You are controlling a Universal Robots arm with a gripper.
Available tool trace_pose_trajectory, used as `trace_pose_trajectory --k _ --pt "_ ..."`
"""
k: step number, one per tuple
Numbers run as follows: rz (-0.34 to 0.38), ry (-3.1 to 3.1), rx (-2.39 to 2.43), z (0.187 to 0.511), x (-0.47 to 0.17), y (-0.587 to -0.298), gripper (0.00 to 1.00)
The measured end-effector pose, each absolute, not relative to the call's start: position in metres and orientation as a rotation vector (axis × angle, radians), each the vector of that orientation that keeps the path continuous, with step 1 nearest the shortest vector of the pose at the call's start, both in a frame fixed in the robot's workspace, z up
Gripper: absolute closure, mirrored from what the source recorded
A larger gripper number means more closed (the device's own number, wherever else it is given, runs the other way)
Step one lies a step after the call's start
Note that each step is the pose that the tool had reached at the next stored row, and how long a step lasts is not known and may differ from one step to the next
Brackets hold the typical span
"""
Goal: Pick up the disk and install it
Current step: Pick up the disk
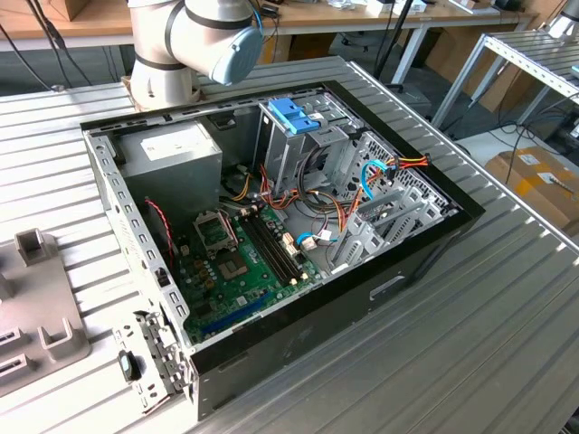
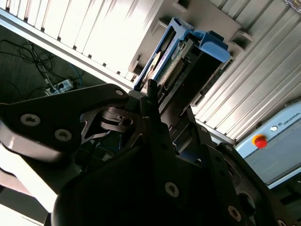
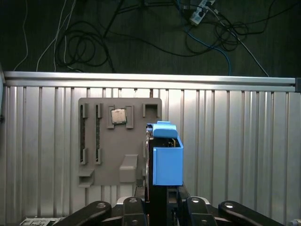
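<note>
Blue-railed, the disk (image 3: 167, 160) was gripped at one end by the gripper (image 3: 162, 197), jaws closed narrow on it, seen in both wrist views. It was held edge-on over the grey fixture plate (image 3: 106, 155), along one edge of the plate; contact with the plate could not be judged. A processor chip (image 3: 118, 116) lay in a recess of that plate. The plate rested on the ribbed aluminium table (image 3: 235, 141). In the exterior view, the open computer case (image 1: 317, 316) lay on the same table, motherboard (image 1: 240, 262) exposed, power-supply box (image 1: 172, 149) in the corner nearest the arm's base (image 1: 163, 72).
</note>
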State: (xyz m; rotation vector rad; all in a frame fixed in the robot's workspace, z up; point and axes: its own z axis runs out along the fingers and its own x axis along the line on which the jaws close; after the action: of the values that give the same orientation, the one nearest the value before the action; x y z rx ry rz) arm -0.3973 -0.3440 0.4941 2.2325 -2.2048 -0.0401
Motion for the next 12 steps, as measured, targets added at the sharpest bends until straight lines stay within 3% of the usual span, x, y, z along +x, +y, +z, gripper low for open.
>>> trace_pose_trajectory --k 12 --pt "-0.04 -2.205 2.233 0.4941 -0.395 -0.344 0.65"
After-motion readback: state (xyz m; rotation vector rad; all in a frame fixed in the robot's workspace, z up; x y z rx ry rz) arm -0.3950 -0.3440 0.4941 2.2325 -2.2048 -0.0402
